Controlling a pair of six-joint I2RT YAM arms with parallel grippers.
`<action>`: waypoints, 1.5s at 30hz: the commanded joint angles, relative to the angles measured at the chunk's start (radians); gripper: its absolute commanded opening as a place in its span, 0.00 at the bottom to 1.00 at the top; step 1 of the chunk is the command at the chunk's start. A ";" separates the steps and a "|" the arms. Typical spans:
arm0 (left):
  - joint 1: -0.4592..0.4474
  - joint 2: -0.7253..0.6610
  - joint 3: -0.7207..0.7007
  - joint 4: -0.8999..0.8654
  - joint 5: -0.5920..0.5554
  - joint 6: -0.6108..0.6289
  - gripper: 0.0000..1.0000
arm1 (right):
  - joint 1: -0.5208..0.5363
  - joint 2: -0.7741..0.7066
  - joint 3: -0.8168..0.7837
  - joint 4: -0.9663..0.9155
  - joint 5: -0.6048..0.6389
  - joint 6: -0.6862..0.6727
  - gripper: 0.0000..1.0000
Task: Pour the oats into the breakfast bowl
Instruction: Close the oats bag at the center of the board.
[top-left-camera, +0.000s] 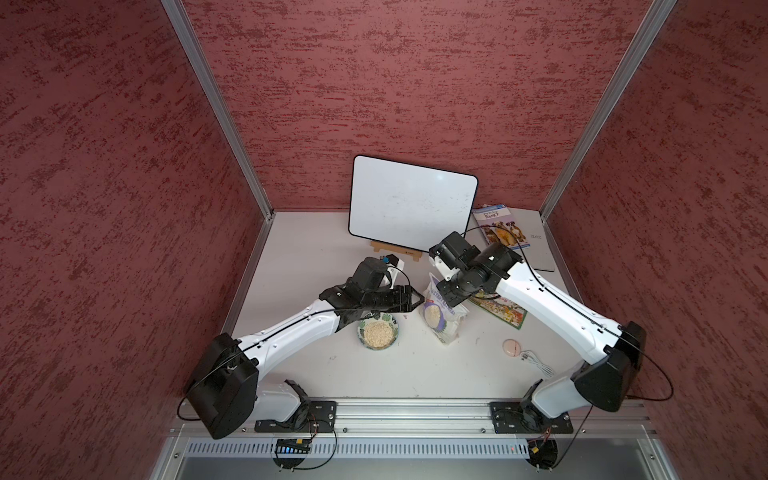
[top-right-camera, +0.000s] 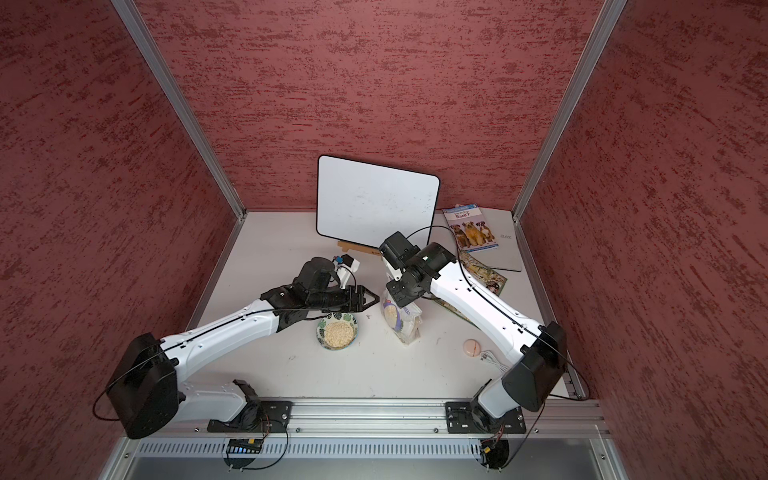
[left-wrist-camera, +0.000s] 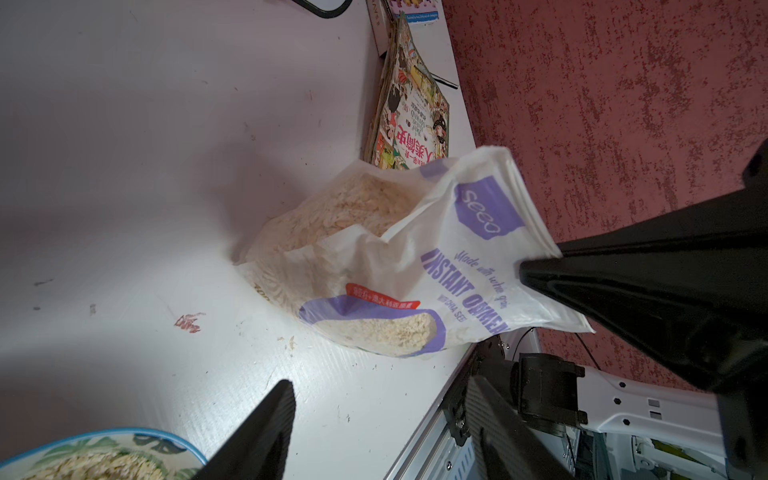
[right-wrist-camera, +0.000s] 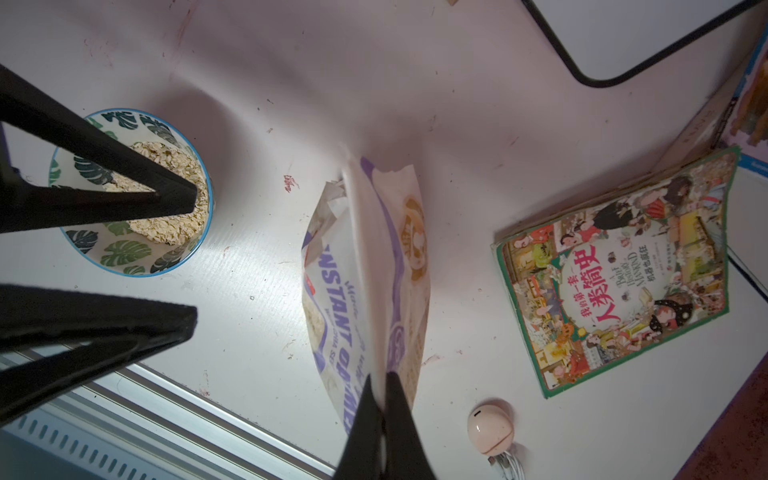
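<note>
As oats (top-left-camera: 378, 332) are sitting in breakfast bowl (top-left-camera: 393, 322), pour is looking done; right gripper (right-wrist-camera: 384, 378) is pinching upright oatmeal bag (top-left-camera: 444, 320) at bowl's 3 o'clock; left gripper (top-left-camera: 417, 301) hovering wide, empty.

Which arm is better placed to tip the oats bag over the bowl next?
Right. The right gripper is shut on the top edge of the oats bag; the left gripper hangs open and empty near the breakfast bowl.
</note>
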 joint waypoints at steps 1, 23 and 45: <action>-0.014 0.029 0.031 0.063 0.023 0.028 0.68 | -0.010 -0.041 0.034 0.011 -0.001 -0.006 0.00; -0.039 0.119 0.097 0.085 0.034 0.033 0.67 | -0.004 -0.138 -0.141 0.012 -0.065 0.098 0.25; -0.039 0.120 0.090 0.102 0.010 -0.021 0.67 | 0.011 -0.111 -0.133 0.072 -0.007 0.093 0.32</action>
